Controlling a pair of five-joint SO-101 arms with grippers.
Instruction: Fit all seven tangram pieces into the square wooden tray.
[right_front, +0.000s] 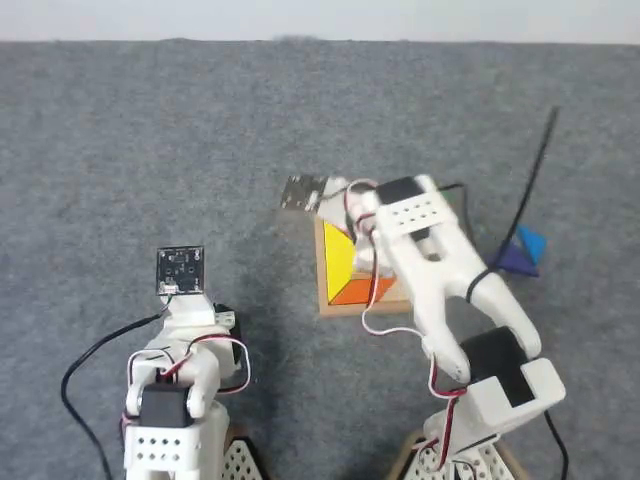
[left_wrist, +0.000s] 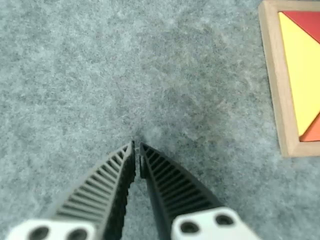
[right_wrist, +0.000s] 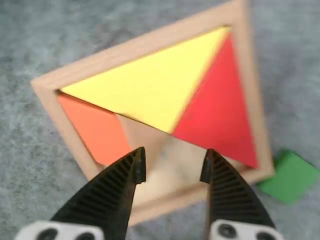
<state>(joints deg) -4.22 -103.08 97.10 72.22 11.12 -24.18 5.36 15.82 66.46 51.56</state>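
Tray (right_wrist: 140, 46): sat on the grey mat (left_wrist: 100, 75), below my right claw (right_wrist: 172, 165). Contents: yellow piece (right_wrist: 150, 92), red piece (right_wrist: 220, 115), orange piece (right_wrist: 95, 127), all laid flat. Green piece (right_wrist: 290, 176) lay just outside one corner; blue piece (right_front: 532, 242) and purple piece (right_front: 517, 260) lay together, farther off. Right claw was spread above the tray. My left claw (left_wrist: 136, 147) was pressed together over the mat, apart from the tray.
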